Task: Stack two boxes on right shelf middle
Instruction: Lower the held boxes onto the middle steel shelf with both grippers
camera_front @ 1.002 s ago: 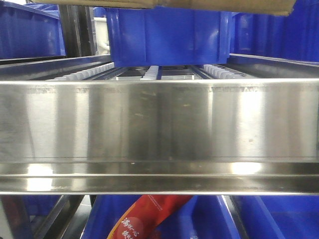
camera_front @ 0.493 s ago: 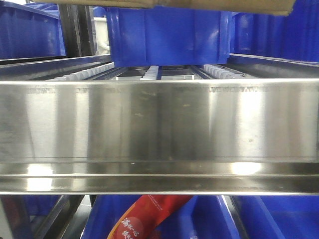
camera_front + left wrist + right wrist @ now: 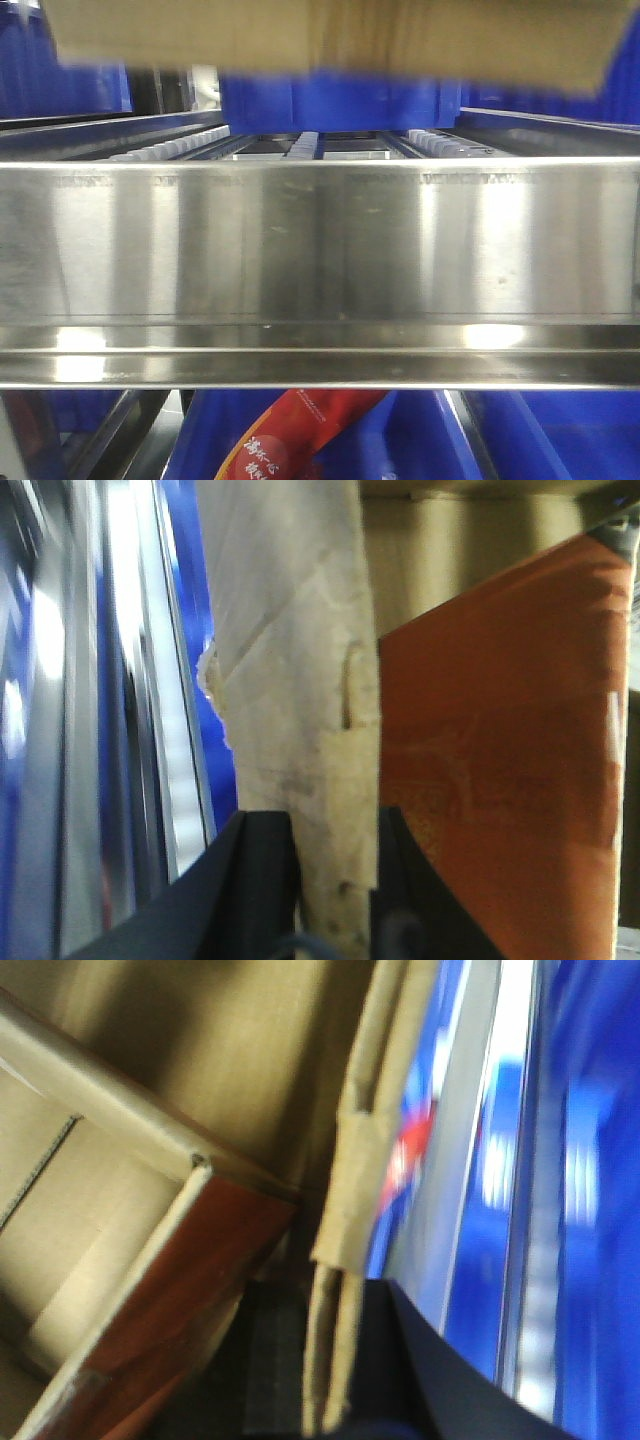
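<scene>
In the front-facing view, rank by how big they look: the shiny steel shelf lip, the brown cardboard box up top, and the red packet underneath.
1. Shiny stainless-steel shelf lip, spanning the frame.
2. Blurred brown cardboard box, cut off by the top edge.
3. Red printed packet, partly hidden.

Glaring in bright vertical bands off the steel shelf lip [image 3: 320, 250], staying sharp there. Smearing into motion blur across the cardboard box [image 3: 330, 40] overhead. Streaking and blurring heavily in both wrist views, shadowing inside the carton.

A warehouse: steel roller shelf [image 3: 320, 250] racks stocked with blue bins [image 3: 340, 100] (plastic).
</scene>
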